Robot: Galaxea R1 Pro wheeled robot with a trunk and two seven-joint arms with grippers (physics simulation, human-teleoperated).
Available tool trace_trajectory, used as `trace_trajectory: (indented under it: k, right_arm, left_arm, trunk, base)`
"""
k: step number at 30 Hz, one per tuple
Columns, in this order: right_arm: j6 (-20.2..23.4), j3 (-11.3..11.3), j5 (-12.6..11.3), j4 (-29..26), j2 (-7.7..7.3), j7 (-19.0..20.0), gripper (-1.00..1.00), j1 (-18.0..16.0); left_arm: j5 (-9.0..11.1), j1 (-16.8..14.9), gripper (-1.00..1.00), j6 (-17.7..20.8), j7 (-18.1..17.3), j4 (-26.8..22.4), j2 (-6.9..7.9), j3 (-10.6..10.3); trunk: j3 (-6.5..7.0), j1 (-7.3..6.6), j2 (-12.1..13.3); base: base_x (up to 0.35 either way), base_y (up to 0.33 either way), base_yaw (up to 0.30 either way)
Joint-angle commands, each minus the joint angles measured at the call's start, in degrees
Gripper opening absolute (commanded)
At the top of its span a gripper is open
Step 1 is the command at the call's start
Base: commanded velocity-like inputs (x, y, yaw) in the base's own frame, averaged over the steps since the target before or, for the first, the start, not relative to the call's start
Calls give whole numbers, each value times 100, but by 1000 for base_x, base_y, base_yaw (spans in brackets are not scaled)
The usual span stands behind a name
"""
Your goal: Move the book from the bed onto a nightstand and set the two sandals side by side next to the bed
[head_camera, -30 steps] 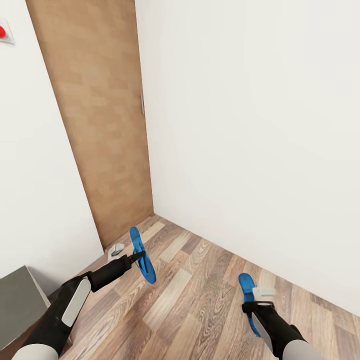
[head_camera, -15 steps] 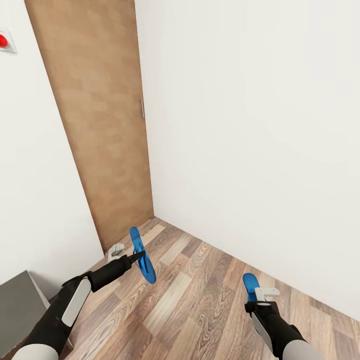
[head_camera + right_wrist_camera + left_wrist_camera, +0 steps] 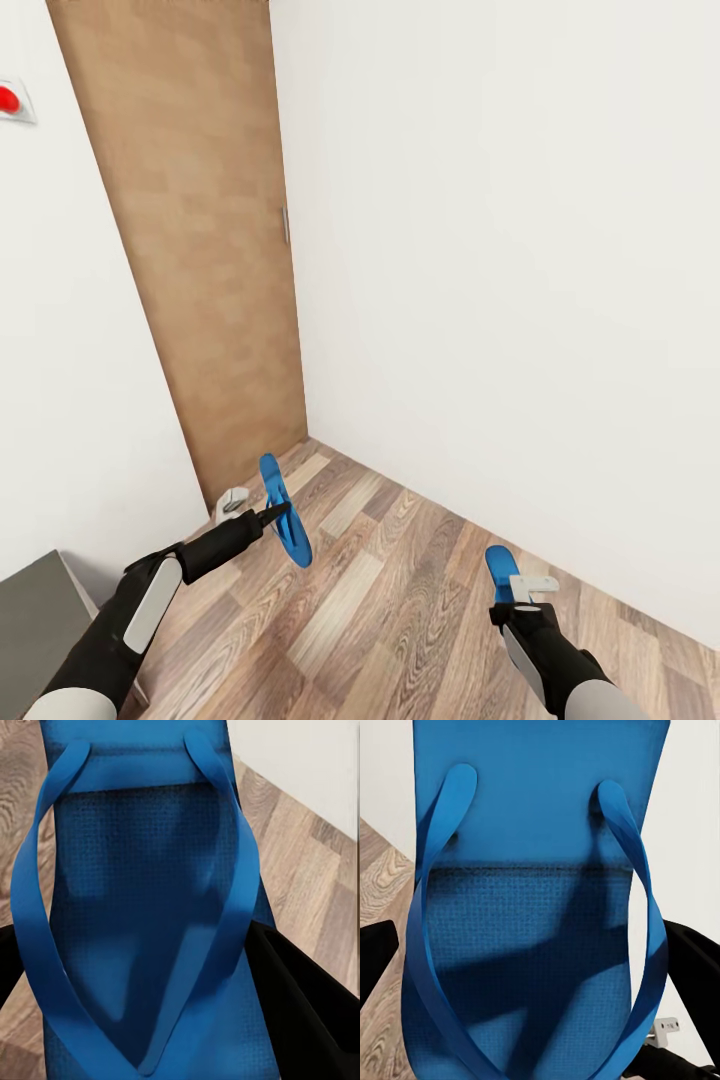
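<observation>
My left arm reaches forward and up, black forearm, left gripper (image 3: 283,512) clamped on a bright blue flat sandal (image 3: 285,510) held edge-up. My right arm is bent low, right gripper (image 3: 520,590) clamped on the other bright blue flat sandal (image 3: 497,572); dark fingers (image 3: 300,982) flank its sole.

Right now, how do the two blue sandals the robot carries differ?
The left sandal is held out ahead, standing edge-on and tilted, in the left hand. The right sandal sits close in, lower, partly hidden behind the right hand. Both are bright blue with straps and off the floor.
</observation>
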Motion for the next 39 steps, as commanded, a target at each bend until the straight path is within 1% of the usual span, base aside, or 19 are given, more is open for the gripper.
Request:
trace_trajectory:
  k: [1,16,26,27,31,32,33,34,35,37,39]
  right_arm:
    - [45,18,-4,-9,0,-37,-100,-1]
    - [52,20,12,0,19,-54,-100,-1]
    - [54,28,-25,14,33,-47,-100,-1]
    - [54,29,-26,13,34,-43,-100,-1]
    - [58,27,-33,6,22,-15,-100,-1]
    - [61,22,-40,-5,17,13,-100,-1]
    - [62,17,-45,-16,13,97,-100,-1]
    - [62,13,-48,-20,11,236,-100,-1]
    - [62,9,-51,-22,11,453,-100,-1]
    - [68,-21,-81,-20,0,1136,-100,-1]
    - [70,-127,-251,-13,-10,1855,-100,-1]
  left_arm:
    - [23,-2,-100,39,-2,0,0,3]
    - [23,-5,-100,31,33,20,-15,-18]
    - [11,-6,-100,27,32,31,-24,-29]
    - [9,-5,-100,23,36,34,-30,-55]
    - [-2,-2,-100,7,43,165,-70,-375]
    - [-23,-2,-100,-1,43,317,-74,-570]
    - [-63,-2,-100,-32,44,506,-74,-738]
    - [-93,-2,-100,-85,44,650,-73,-809]
    - [-124,-2,-100,-168,44,805,-70,-856]
    - [-243,-1,-100,-441,44,1191,-71,-926]
    - [-484,-1,-100,-804,44,1620,-83,-995]
  trunk:
    - [13,-23,39]
    - [282,-353,641]
    - [462,-572,1042]
    - [480,-594,1082]
    - [551,-682,1242]
    - [569,-704,1283]
    - [587,-726,1323]
    - [605,-748,1363]
    - [623,-770,1403]
    - [659,-814,1483]
    - [695,-858,1563]
  base:
    - [0,0,0]
    - [0,0,0]
    - [0,0,0]
    - [0,0,0]
    - [0,0,0]
    - [0,0,0]
    - [0,0,0]
    - [0,0,0]
    - [0,0,0]
    - [0,0,0]
    - [0,0,0]
